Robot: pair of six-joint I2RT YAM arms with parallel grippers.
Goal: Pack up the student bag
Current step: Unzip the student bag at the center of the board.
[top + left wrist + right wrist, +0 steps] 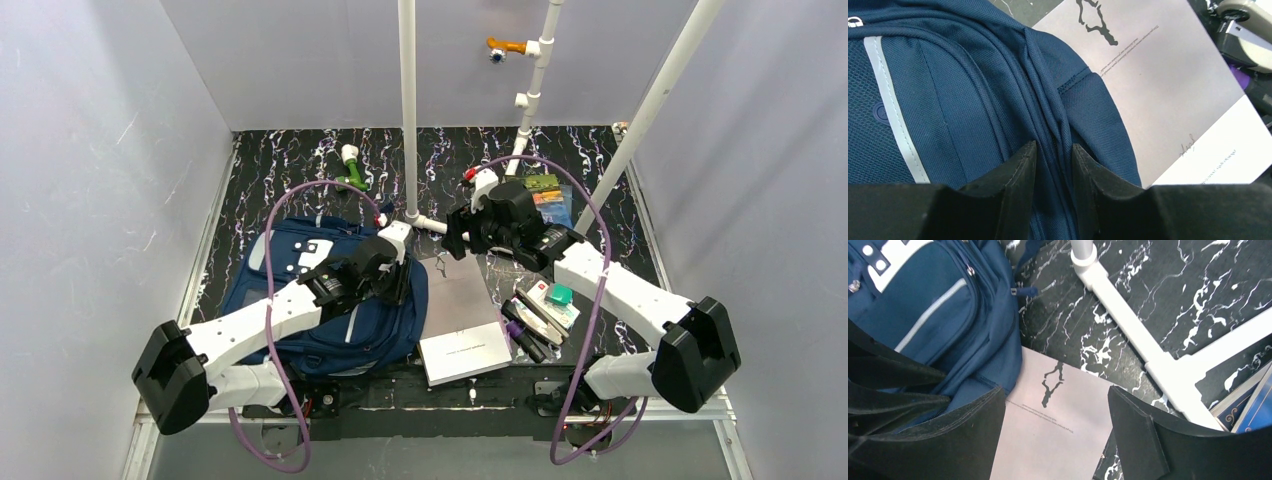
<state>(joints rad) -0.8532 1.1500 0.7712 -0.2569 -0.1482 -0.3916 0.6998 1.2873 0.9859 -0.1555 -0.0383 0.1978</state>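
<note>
Black marbled table, 1 student bag: left hand pinches its seam, right hand spread apart

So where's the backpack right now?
In the top view the backpack lies flat on the table's left side, under the left arm, its right edge meeting the grey book in the middle; the left gripper pinches a fold there.

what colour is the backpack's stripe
Light grey stripe on the navy student bag; clearest in the left wrist view.
</note>
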